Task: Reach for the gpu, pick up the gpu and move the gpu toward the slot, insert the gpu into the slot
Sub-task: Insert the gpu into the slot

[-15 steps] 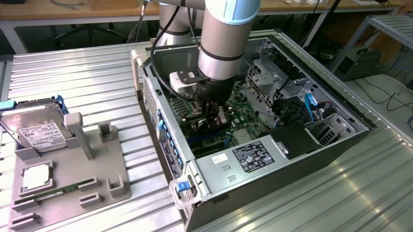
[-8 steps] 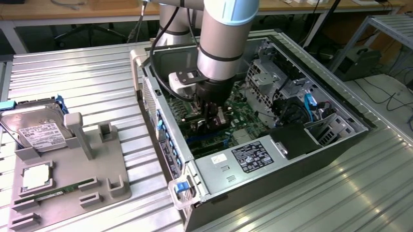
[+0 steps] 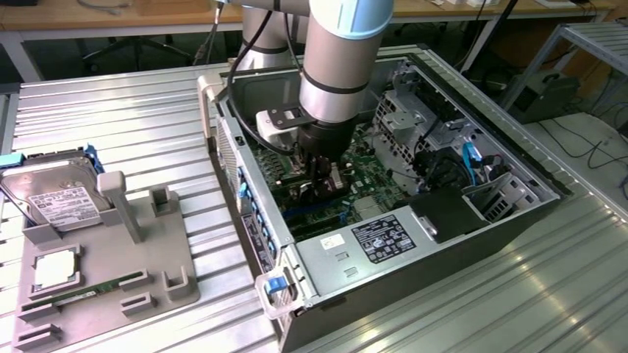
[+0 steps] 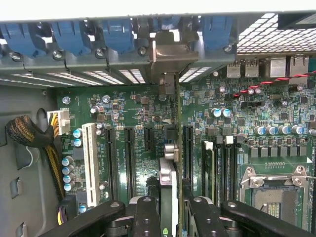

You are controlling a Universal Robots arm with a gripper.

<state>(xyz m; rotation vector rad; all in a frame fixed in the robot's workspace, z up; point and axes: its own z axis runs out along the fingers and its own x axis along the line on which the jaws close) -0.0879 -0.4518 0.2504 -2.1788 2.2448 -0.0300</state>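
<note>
Gpu point(image 4: 174, 163) stands on edge at the wrist frame's lower centre, clamped between the gripper point(image 4: 170, 210) fingers point(image 4: 146, 217), its bracket toward the case's rear openings, apparently aligned over a motherboard point(image 4: 148, 113) slot for seating.

Jaws clamp gpu point(image 4: 170, 168) edge-on, upright over green motherboard point(image 4: 148, 113).

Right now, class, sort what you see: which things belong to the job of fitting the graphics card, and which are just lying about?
Job in hand: thin dark circuit card with silver end bracket, gripped in the claw; long narrow blue connector slot on the green motherboard.
Lying about: boxy silver hard drive with white label; narrow green memory stick; grey plastic holder tray.
</note>
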